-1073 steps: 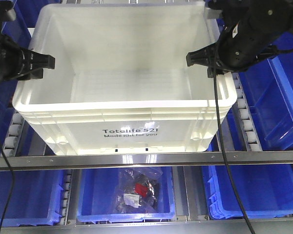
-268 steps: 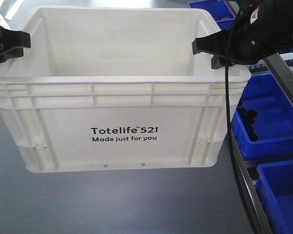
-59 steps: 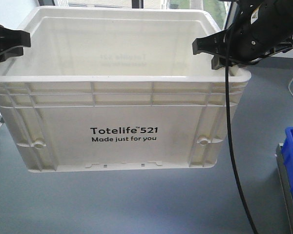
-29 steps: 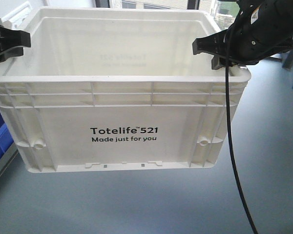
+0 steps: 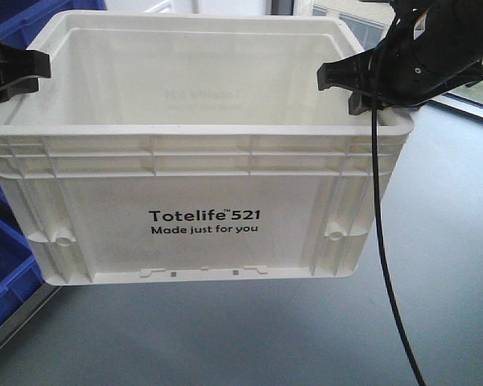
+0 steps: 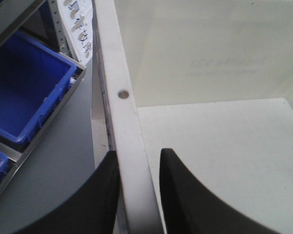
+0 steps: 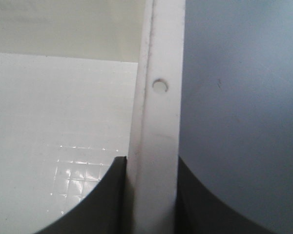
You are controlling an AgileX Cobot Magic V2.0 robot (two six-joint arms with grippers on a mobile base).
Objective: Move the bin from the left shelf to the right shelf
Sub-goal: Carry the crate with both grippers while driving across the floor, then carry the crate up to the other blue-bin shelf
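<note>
The bin (image 5: 201, 185) hangs in the air — left claw (image 6: 138, 163) and right claw (image 7: 149, 168) each pinch a side rim.

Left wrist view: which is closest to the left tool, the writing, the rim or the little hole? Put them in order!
1. Rim, pinched in the left tool.
2. Hole, further up the rim.
3. Writing, faint, on the bin's far wall, to the right.
</note>
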